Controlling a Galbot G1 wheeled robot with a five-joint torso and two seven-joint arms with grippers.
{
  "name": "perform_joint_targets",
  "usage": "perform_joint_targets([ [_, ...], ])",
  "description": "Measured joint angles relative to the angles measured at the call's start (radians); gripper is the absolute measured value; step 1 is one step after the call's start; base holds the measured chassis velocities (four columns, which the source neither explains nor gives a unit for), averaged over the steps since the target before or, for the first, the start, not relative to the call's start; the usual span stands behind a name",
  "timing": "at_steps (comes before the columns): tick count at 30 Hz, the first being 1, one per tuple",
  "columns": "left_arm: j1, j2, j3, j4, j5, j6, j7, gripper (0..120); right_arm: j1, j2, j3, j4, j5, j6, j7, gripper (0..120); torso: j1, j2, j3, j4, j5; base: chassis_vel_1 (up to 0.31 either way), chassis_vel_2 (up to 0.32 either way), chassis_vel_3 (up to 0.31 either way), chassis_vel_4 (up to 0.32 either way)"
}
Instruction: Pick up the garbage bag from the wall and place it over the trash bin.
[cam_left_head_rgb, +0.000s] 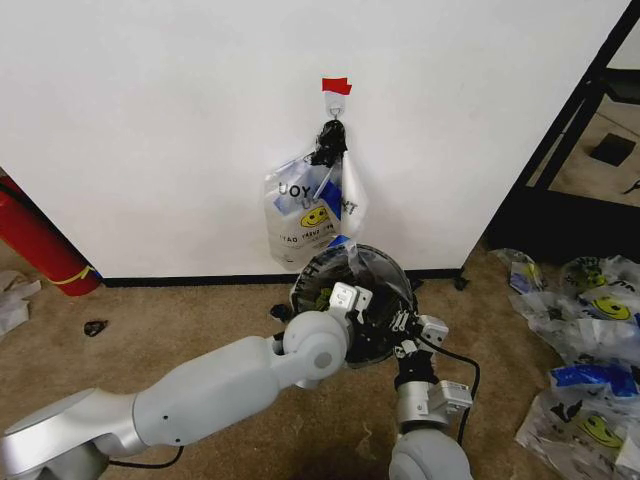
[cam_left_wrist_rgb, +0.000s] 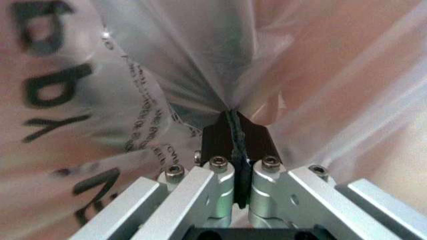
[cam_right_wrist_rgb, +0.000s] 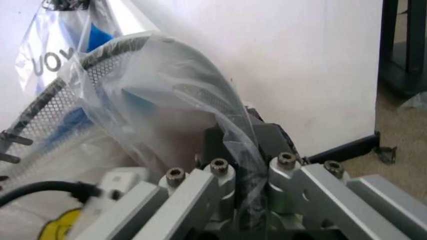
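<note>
The left end effector (cam_left_wrist_rgb: 235, 125) holds the garbage bag down inside the trash bin and the right end effector (cam_right_wrist_rgb: 250, 150) pinches it at the rim, at 6 o'clock below the hook (cam_left_head_rgb: 336, 108); draping it over remains.

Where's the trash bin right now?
In the head view, the trash bin stands against the wall, directly below the hanging bag bunch, with the left hand inside it and the right hand at its rim.

A plain white wall (cam_left_head_rgb: 150, 130) fills the back of the room, with a black baseboard (cam_left_head_rgb: 190, 281) running along its foot where it meets the brown carpet (cam_left_head_rgb: 200, 320). At the left a red cylinder with a yellow band (cam_left_head_rgb: 40, 248) leans against the wall. To the right stands a black metal shelf frame (cam_left_head_rgb: 570, 130), and loose printed plastic bags (cam_left_head_rgb: 585, 340) lie scattered on the carpet below it.
</note>
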Motion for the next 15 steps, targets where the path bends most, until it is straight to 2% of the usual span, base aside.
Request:
perform_joint_targets([
  [4,-0.011,-0.005,0.02,0.008,-0.011,0.005,0.001,0,-0.011,0.0,-0.003,0.004,-0.011,0.007,-0.004,0,0.0,0.0,0.0,0.0001,0.0,0.0,0.0,0.0,0.0],
  [11,-0.002,-0.019,-0.001,0.006,-0.032,-0.077,0.054,0,-0.009,-0.002,-0.003,0.0,-0.012,0.011,-0.004,0,0.0,0.0,0.0,0.0001,0.0,0.0,0.0,0.0,0.0],
  [15,0.002,0.007,-0.021,-0.013,-0.019,-0.076,0.047,0,-0.005,-0.002,-0.002,-0.001,-0.012,0.011,-0.004,0,0.0,0.0,0.0,0.0001,0.0,0.0,0.0,0.0,0.0],
])
